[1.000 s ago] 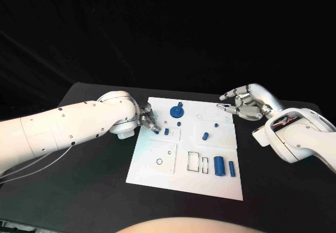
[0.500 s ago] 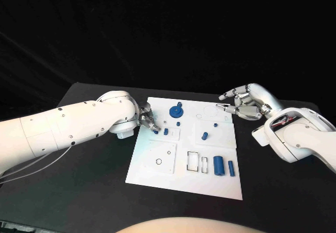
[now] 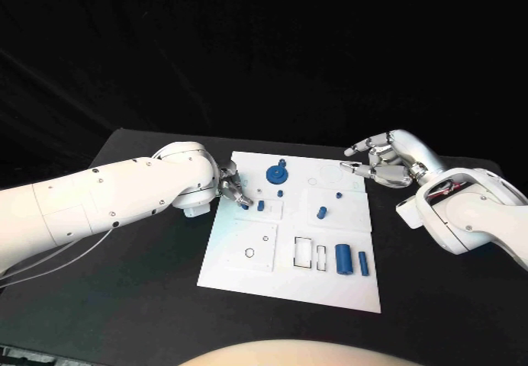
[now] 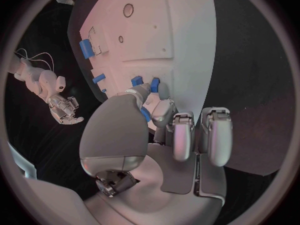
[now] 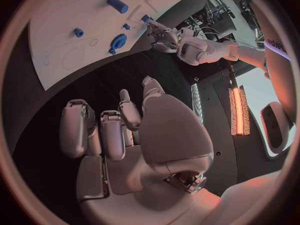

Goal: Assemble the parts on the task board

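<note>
The white task board [image 3: 288,284] lies mid-table. My left hand [image 3: 232,187] is over the board's left edge and pinches a small blue part [image 4: 145,115] between thumb and finger, just beside a blue peg [image 3: 261,205] standing in the board. My right hand [image 3: 385,162] hovers off the board's far right corner, fingers loosely apart and holding nothing. On the board are a round blue gear [image 3: 278,177], a blue block [image 3: 321,213], a thick blue cylinder [image 3: 344,260] and a slim blue bar [image 3: 364,264].
Empty outlined slots [image 3: 307,254] sit left of the cylinder, and a square inset with small holes [image 3: 255,252] is at the board's near left. Black table [image 3: 132,305] surrounds the board.
</note>
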Controlling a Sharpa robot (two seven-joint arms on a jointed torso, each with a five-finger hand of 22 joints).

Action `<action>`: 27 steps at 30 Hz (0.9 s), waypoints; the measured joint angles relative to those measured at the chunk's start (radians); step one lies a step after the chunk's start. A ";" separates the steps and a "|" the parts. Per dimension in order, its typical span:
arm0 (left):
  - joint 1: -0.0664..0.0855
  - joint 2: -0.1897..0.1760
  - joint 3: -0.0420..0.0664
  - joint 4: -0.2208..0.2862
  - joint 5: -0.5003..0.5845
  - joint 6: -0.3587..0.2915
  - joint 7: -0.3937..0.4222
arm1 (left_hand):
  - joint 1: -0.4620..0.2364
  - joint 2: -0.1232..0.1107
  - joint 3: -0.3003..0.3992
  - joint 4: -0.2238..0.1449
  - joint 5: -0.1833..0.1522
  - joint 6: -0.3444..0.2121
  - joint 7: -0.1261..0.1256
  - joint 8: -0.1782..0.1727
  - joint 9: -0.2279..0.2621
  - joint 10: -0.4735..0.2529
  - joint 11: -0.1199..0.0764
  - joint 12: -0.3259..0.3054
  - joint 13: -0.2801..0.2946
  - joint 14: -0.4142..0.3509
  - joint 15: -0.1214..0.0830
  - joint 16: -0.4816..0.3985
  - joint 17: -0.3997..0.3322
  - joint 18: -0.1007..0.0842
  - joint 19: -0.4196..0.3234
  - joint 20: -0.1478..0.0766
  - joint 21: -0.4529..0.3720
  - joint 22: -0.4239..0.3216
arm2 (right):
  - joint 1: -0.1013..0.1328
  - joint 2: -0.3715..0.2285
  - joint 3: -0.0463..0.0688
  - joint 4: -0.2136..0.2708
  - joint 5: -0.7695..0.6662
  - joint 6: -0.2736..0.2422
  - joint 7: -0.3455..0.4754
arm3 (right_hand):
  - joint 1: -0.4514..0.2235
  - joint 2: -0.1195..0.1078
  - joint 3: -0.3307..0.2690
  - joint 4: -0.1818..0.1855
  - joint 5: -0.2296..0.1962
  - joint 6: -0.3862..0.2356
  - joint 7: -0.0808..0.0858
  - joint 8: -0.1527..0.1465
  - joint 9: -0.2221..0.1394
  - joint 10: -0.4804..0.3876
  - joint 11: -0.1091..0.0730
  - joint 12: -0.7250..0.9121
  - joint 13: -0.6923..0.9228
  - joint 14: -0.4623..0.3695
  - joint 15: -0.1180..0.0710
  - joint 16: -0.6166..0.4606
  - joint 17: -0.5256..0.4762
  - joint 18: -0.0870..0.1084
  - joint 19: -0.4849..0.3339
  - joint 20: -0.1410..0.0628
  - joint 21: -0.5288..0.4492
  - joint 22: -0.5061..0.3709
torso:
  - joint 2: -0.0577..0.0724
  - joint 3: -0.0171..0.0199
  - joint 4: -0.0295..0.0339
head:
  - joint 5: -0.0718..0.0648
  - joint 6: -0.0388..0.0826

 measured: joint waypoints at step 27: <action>-0.002 0.004 -0.002 -0.006 0.000 -0.001 -0.009 | -0.054 0.025 -0.140 0.042 0.000 0.015 -0.009 0.007 0.004 0.004 -0.004 0.006 0.003 -0.004 -0.004 0.000 0.000 0.000 -0.004 -0.004 0.000 0.000 | 0.000 -0.002 0.000 0.001 0.000 0.000 0.000 | 0.000 0.000 0.000 0.000 0.000 0.000 0.000 0.000 0.000 0.000 0.000 0.000 -0.001 0.004 -0.004 0.000 0.000 0.000 0.000 0.000 0.000 0.000 | 0.001 0.0001 -0.0003 | -0.003 0.001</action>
